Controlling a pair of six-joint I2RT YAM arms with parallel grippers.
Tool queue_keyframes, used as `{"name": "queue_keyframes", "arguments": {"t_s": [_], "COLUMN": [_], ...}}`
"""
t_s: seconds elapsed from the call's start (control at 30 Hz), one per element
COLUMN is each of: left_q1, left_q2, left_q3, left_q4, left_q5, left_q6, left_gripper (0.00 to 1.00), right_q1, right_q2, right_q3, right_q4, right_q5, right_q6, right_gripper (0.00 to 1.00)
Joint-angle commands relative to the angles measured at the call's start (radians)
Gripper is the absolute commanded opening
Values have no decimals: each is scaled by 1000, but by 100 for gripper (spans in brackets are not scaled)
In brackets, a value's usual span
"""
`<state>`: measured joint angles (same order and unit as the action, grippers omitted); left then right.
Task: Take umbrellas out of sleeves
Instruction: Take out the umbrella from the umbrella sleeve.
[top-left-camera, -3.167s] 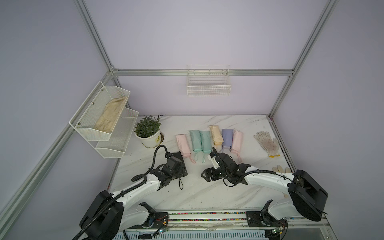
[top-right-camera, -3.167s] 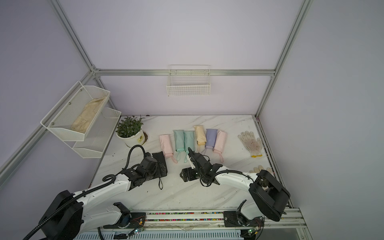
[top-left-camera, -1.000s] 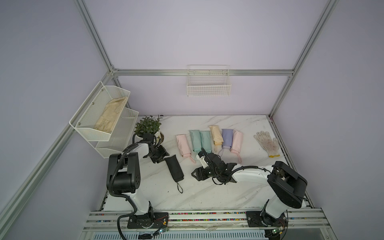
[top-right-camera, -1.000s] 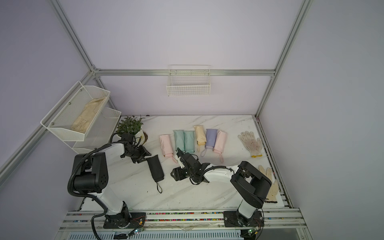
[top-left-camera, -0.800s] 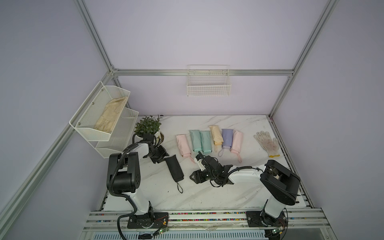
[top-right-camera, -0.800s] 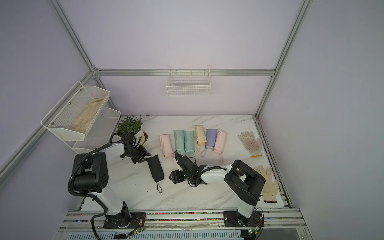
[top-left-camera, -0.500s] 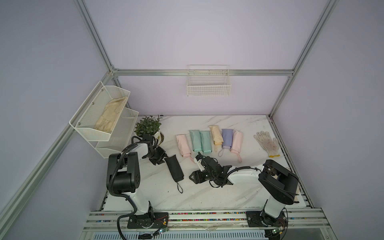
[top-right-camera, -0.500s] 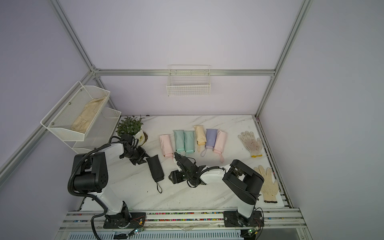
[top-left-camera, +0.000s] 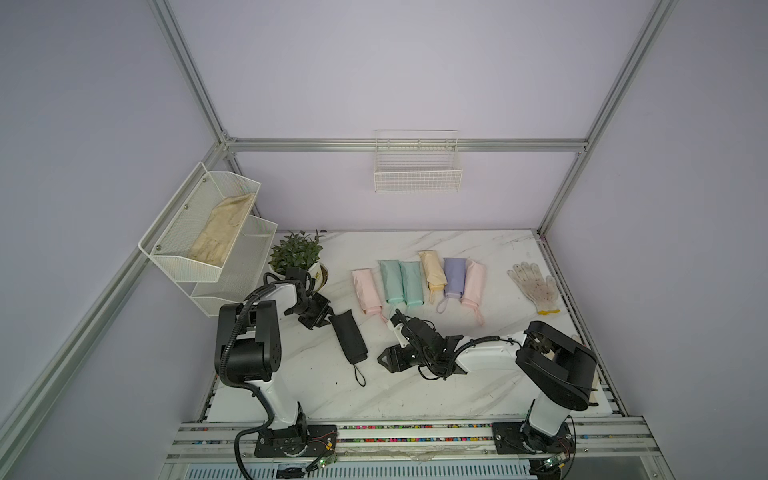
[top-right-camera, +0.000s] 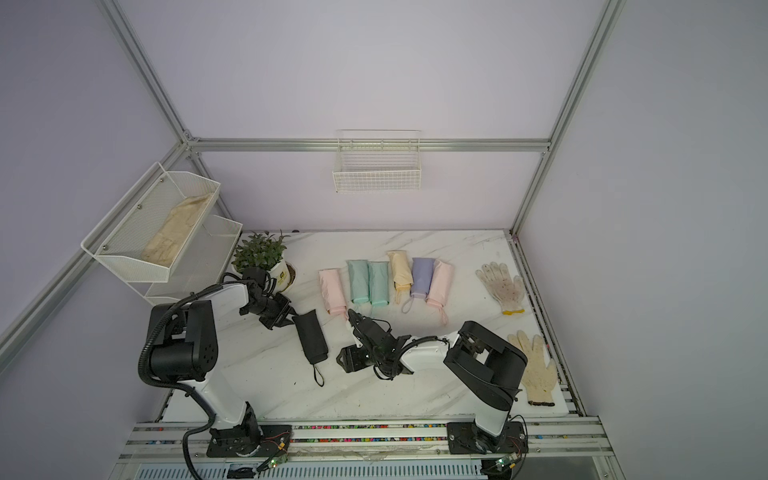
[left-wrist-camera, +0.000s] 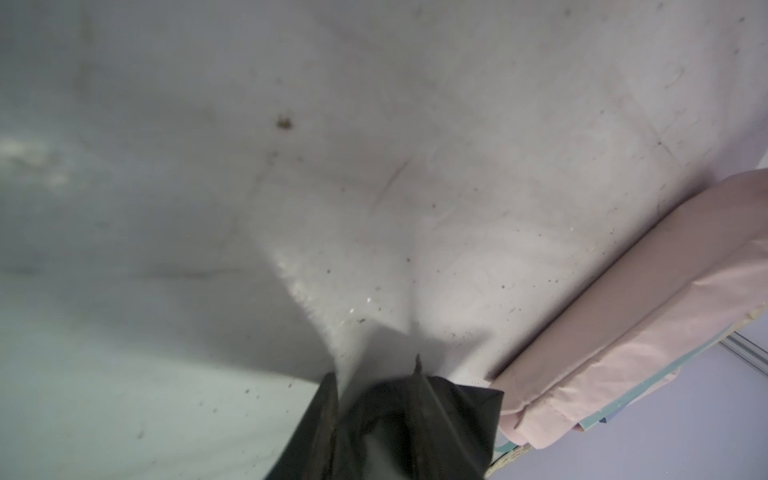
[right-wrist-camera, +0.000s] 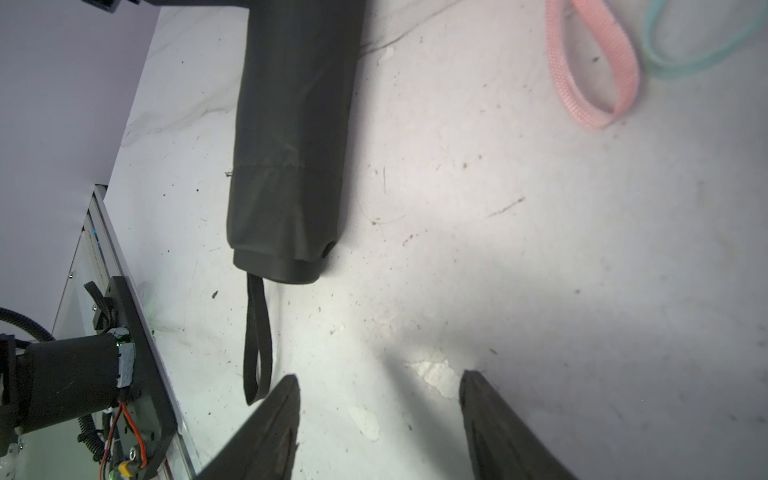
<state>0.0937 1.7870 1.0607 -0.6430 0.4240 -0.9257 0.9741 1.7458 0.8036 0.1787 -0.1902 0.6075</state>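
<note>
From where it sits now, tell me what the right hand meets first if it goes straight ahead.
The right hand would probably meet the black umbrella's wrist strap first, then its handle cap; depth is unclear.

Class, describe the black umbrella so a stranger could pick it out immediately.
On the white marble table, find the potted plant at the back. Just in front lies the black umbrella, sleeved. Unlike the pastel umbrellas in their row, it is black, alone and slanted.

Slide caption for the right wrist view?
Open right claw faces the black sleeve on the marble table; the umbrella's handle cap and wrist loop stick out.
</note>
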Motion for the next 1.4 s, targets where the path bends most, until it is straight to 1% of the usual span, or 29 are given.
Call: {"name": "queue_keyframes", "arguments": {"t_s": [0.0, 0.07, 0.2, 0.27, 0.33, 0.47, 0.57, 0.6, 0.7, 0.83, 0.93, 1.1, 1.2, 1.37], "left_q1": [6, 6, 6, 6, 2, -4, -5, -5, -4, 2, 11, 28, 43, 52], "left_q2": [7, 6, 7, 11, 10, -9, -26, -31, -38, -57, -88, -99, -116, -123], "left_q3": [40, 40, 42, 50, 58, 54, 27, 14, -16, -39, -32, -29, -46, -65], "left_q4": [-10, -9, -10, -10, -10, -8, 20, 33, 81, 135, 136, 141, 150, 167], "left_q5": [-9, -4, -4, -6, -15, -47, -51, -46, -30, 36, 34, 70, 71, 89], "left_q6": [2, 4, 12, 21, 36, 77, 99, 102, 102, 89, 94, 82, 78, 67], "left_gripper": [14, 7, 0, 0, 0, 0, 0, 0, 0, 0, 0, 0, 0, 0], "right_q1": [9, 10, 15, 22, 36, 80, 98, 103, 123, 177, 215, 243, 256, 273], "right_q2": [13, 23, 35, 41, 49, 59, 59, 65, 97, 145, 193, 258, 286, 288], "right_q3": [-8, -3, 8, 18, 44, 116, 164, 183, 247, 338, 415, 483, 514, 546], "right_q4": [30, 30, 23, 12, -17, -127, -191, -214, -279, -370, -440, -471, -488, -504], "right_q5": [17, 18, 21, 21, 11, 31, 28, 26, 37, 135, 199, 269, 315, 366], "right_q6": [17, 17, 13, 6, -14, -70, -91, -96, -89, -65, -50, -1, 22, 49], "right_gripper": [65, 64, 64, 64, 62, 61, 57, 54, 40, 34, 29, 28, 29, 29]}}
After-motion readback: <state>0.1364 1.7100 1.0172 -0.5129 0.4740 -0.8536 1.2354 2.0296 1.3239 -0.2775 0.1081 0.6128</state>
